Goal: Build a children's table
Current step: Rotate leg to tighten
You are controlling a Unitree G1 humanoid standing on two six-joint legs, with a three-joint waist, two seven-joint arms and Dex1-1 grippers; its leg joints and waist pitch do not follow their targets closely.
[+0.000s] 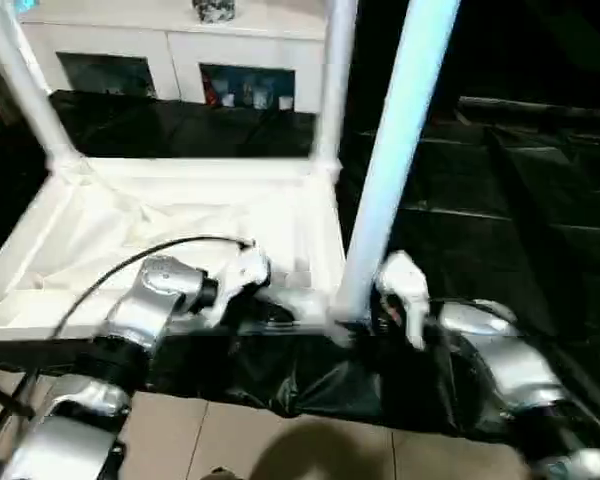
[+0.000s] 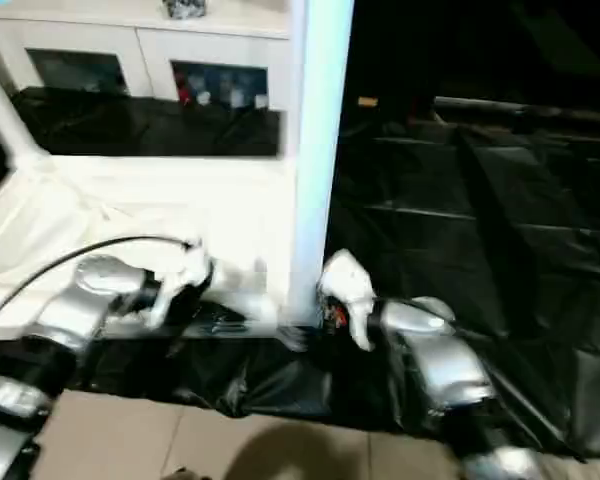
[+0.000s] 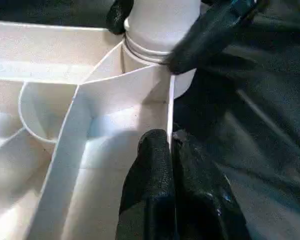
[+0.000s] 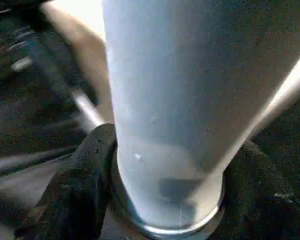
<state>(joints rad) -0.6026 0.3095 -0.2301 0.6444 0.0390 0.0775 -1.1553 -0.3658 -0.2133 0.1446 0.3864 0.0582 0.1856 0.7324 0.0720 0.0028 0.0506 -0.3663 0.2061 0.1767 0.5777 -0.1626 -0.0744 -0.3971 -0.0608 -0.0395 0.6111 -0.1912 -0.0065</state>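
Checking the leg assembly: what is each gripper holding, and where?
Right gripper clasps the near leg at its base, by the corner socket. Left gripper is shut on the table top's side wall beside it.

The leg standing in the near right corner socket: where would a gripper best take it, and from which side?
Grip the near leg low, just above the corner socket, where the round tube is widest. Come level from the robot's right, off the tabletop, jaws either side. The right gripper already straddles it there; the left gripper pinches the rim.

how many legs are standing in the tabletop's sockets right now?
3: near right leg, gripped by the right gripper; far right leg; far left leg. The near left corner is hidden.
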